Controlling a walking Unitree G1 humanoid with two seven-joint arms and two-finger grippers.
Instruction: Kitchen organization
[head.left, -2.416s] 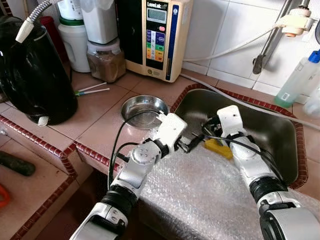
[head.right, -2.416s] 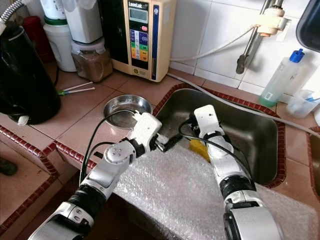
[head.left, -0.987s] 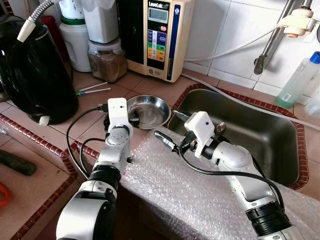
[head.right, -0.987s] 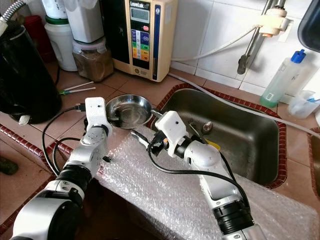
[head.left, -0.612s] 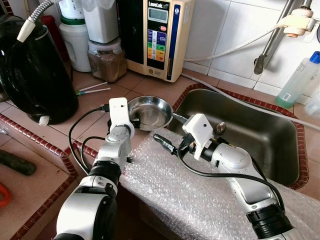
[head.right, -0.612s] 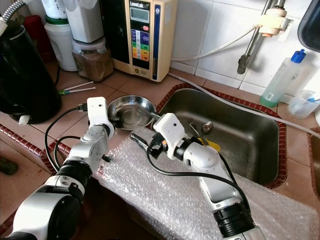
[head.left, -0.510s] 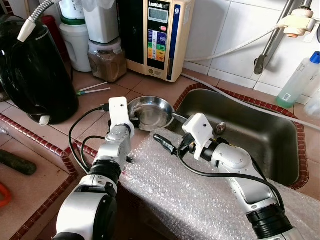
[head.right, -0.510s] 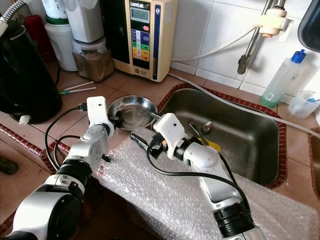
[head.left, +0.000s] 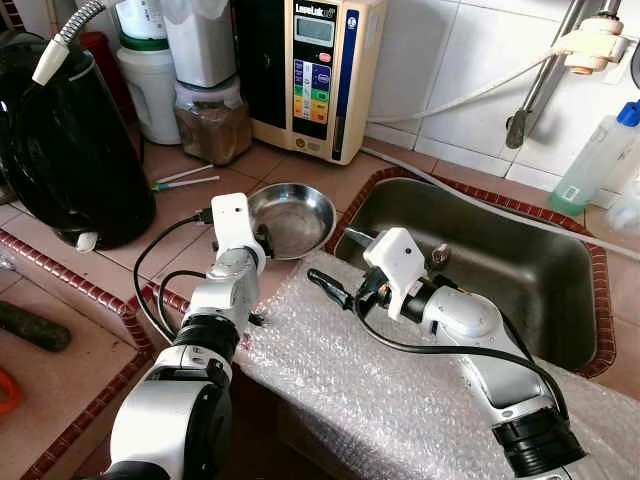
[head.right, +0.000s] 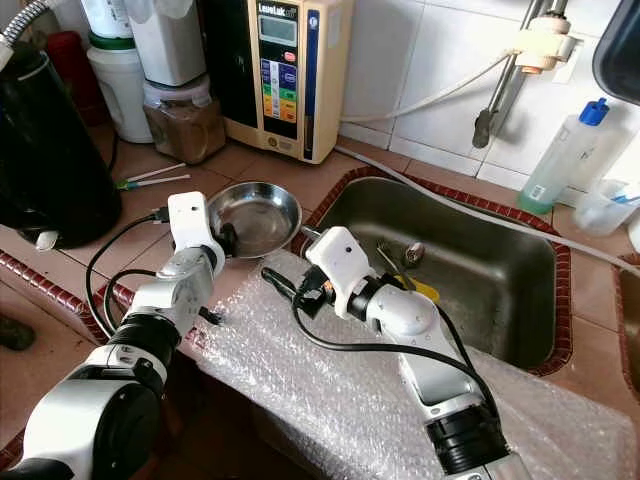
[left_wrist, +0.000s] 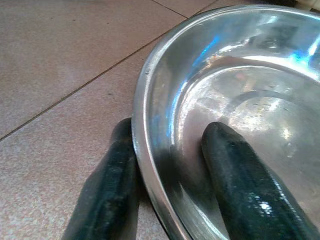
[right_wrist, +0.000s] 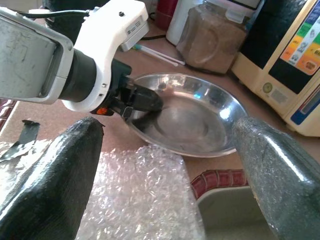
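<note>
A round steel bowl (head.left: 292, 218) sits slightly tilted on the tiled counter, just left of the sink (head.left: 520, 270). My left gripper (head.left: 262, 240) is shut on its near rim. In the left wrist view one finger (left_wrist: 240, 190) lies inside the bowl (left_wrist: 250, 90) and the other outside under the rim. My right gripper (head.left: 325, 285) hovers open over the bubble wrap (head.left: 400, 390), close to the bowl's near right side and pointing at it. In the right wrist view its two fingers (right_wrist: 50, 170) stand wide apart with the bowl (right_wrist: 195, 115) between them in the distance.
A black kettle (head.left: 65, 140) stands at the left. A jar (head.left: 212, 120) and a water machine (head.left: 305, 70) line the back wall. Thin sticks (head.left: 185, 180) lie on the counter. A spoon (head.left: 438, 257) and a yellow sponge (head.right: 420, 290) are in the sink. A bottle (head.left: 595, 155) stands at the right.
The left arm swung from the bubble wrap to the bowl and closed on its rim; the bowl has since shifted a little. The right arm came out of the sink toward the bowl.
</note>
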